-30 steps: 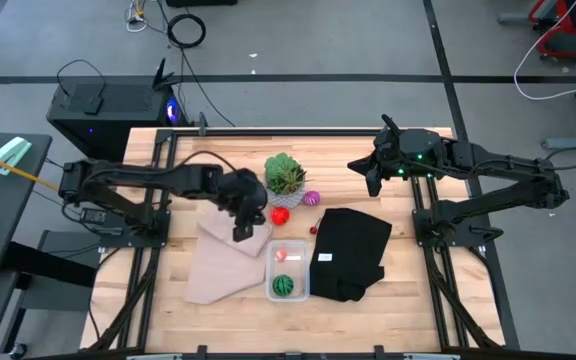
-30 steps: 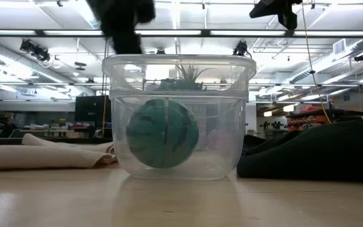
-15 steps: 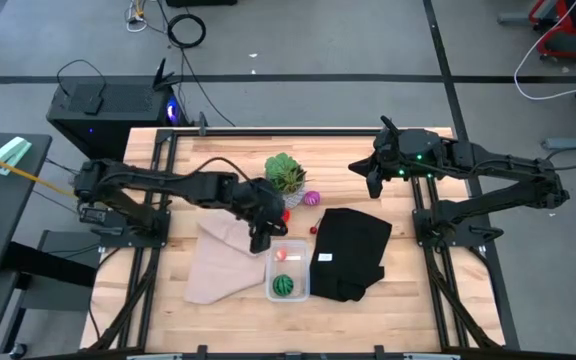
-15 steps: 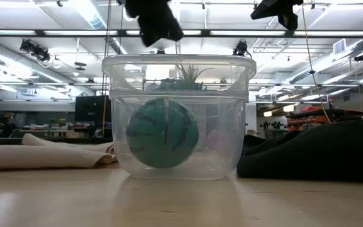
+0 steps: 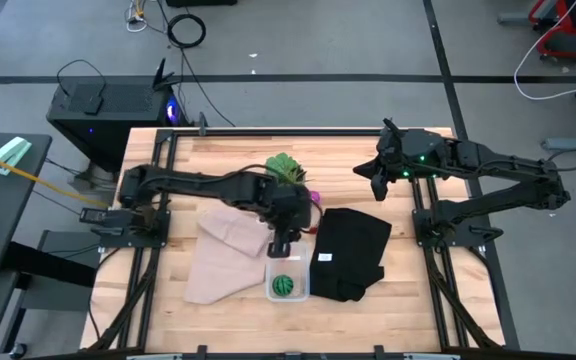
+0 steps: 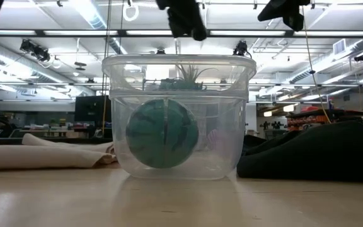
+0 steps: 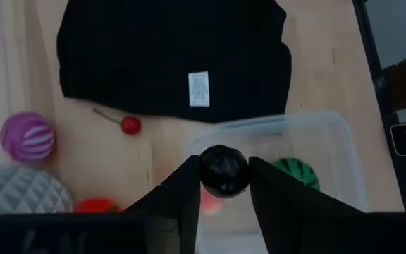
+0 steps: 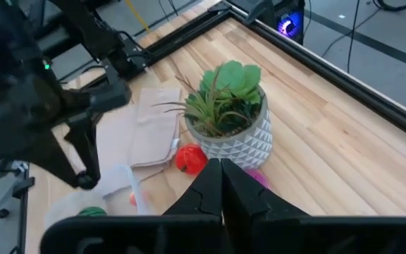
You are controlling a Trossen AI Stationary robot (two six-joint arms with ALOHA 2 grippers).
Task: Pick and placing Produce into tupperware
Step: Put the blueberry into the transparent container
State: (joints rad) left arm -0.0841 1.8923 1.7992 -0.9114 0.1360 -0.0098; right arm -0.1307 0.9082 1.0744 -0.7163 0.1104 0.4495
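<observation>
My left gripper (image 5: 284, 243) hangs over the far end of the clear tupperware (image 5: 288, 279), shut on a small dark ball (image 7: 224, 170). A dark green striped ball (image 5: 284, 286) lies in the tupperware, and a pink-red piece (image 7: 208, 202) shows just below the held ball. Lying loose on the table are a magenta striped ball (image 7: 27, 137), a small red piece with a stem (image 7: 130, 125) and a red piece (image 7: 96, 206). My right gripper (image 5: 376, 173) waits shut, high over the table's far right. My left gripper pinches the small dark ball's two opposite sides (image 7: 224, 185) between its two fingertips (image 7: 186, 185). The fingers slant downward from the table's left. The ball is lifted clear, above the tupperware's far end.
A black cloth (image 5: 353, 252) lies right of the tupperware and a tan cloth (image 5: 226, 258) left of it. A spiky green plant in a white pot (image 5: 286, 173) stands behind, near the loose fruit. Bare wood stretches along the near edge (image 5: 298, 330).
My left gripper, carrying the dark ball, has travelled from above the tan cloth toward the table's right and slightly nearer, rising a little, until it hangs over the tupperware's far end. My right arm has kept still.
</observation>
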